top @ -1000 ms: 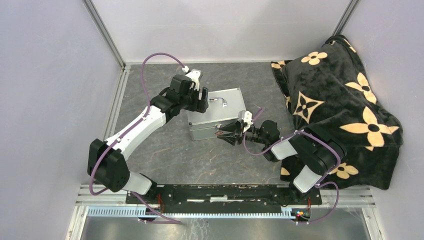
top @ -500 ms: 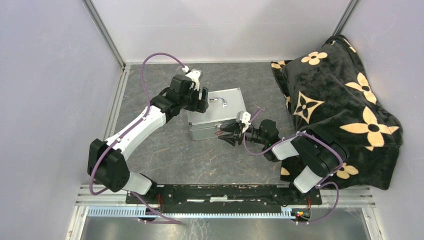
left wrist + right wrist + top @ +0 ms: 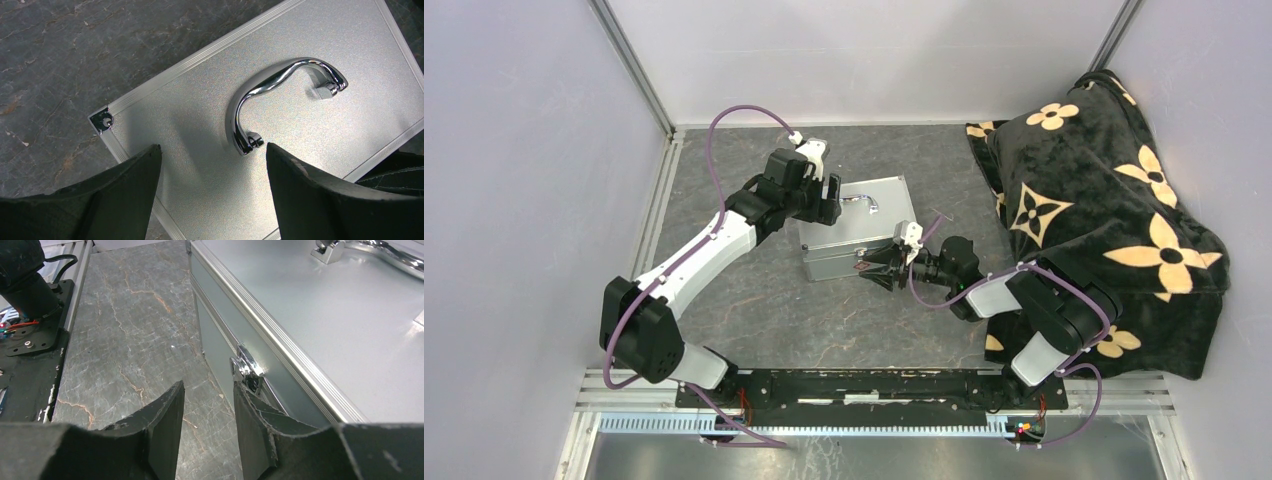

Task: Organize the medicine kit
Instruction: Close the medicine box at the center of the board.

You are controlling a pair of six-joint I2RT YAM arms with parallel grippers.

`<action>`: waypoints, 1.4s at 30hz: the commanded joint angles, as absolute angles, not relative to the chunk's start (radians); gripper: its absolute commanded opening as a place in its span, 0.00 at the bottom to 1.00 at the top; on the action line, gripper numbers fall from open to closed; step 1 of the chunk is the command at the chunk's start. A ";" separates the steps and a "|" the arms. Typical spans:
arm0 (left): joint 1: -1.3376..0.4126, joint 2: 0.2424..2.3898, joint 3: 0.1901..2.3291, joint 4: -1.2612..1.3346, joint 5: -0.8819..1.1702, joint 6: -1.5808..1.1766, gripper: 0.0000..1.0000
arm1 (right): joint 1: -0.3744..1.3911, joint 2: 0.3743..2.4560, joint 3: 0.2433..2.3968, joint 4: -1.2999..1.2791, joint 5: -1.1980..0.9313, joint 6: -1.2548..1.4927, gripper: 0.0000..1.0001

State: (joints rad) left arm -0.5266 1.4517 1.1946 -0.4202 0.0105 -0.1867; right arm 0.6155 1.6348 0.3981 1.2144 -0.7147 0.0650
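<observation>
R claw (image 3: 208,390) at med kit (image 3: 849,218) latch (image 3: 245,367), L claw (image 3: 212,150) spread over handle (image 3: 260,90)

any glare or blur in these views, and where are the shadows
Left wrist: bright highlights on the chrome handle, a soft shadow on the medicine kit lid. Right wrist: the latch is sharp, the lid top pale with reflection. Top external: even light, no strong glare.

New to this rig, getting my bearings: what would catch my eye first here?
The closed silver medicine kit sits mid-table, chrome handle on its lid. The left end effector hangs open above that lid, and the right end effector sits at the front latch. A black blanket with cream flowers is heaped at the right.
</observation>
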 commanded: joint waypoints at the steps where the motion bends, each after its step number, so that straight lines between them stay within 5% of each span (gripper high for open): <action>1: -0.526 1.508 1.164 -0.568 0.058 -0.166 0.82 | 0.627 1.614 0.446 1.238 -0.742 0.056 0.47; 42: -0.526 1.511 1.166 -0.570 0.065 -0.164 0.82 | 0.629 1.534 0.482 1.127 -0.654 -0.030 0.48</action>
